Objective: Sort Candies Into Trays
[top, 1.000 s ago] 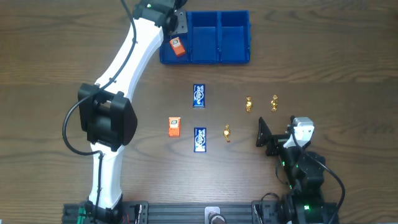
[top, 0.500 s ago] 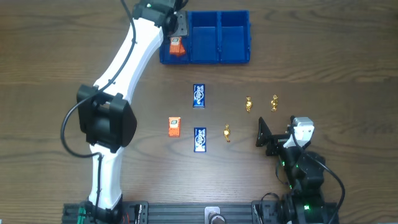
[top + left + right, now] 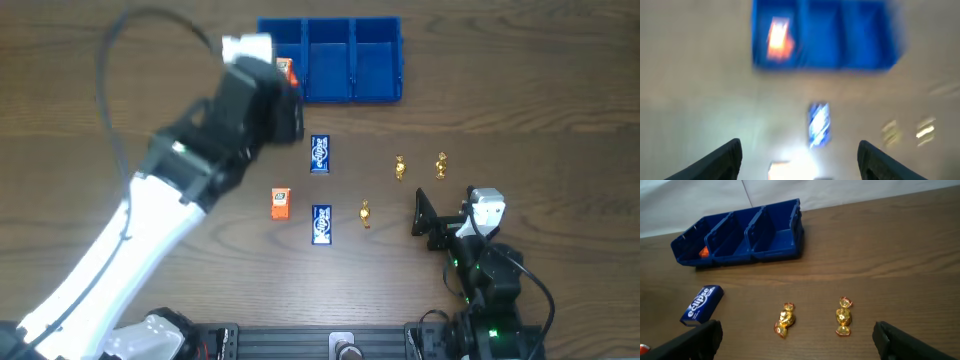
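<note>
One blue plastic tray (image 3: 330, 97) (three-bayed)

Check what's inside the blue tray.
In the blue tray, two orange candies lie in the end compartment beside the left arm. The other two look empty. In the top view that arm covers part of that compartment.

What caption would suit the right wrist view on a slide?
Open right claw facing two gold candies, a blue packet and the blue tray.
</note>
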{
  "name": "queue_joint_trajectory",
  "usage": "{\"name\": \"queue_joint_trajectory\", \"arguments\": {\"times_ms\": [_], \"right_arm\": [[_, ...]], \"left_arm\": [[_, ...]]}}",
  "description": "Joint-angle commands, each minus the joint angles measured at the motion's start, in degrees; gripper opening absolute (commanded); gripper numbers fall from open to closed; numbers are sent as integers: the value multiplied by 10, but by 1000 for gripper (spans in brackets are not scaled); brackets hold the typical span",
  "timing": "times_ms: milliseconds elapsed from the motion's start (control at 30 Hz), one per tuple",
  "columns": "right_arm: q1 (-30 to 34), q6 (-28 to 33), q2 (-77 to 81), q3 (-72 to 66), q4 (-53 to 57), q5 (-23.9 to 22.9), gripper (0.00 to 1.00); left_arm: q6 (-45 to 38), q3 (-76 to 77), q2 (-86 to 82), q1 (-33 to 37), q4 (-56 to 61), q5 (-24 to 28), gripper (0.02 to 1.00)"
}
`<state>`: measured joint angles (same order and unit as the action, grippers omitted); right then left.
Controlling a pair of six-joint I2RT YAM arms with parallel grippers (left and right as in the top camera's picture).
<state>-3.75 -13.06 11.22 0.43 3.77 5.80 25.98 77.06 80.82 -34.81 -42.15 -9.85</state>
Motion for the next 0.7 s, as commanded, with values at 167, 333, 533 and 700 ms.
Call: {"name": "queue_joint_trajectory", "arguments": {"times_ms": [167,333,533,700], "right_arm": [[-4,-5,-2,0,5,3,998],[-4,-5,-2,0,5,3,998],[-4,-5,-2,0,5,3,998],[-4,-5,-2,0,5,3,998]], "left_arm": [[90,-254,41,-35,111,35,796],[100,-287,56,-36,143,40,794],[100,-287,88,-36,152,44,790],[101,-287,122,-36,171,50,792]]}}
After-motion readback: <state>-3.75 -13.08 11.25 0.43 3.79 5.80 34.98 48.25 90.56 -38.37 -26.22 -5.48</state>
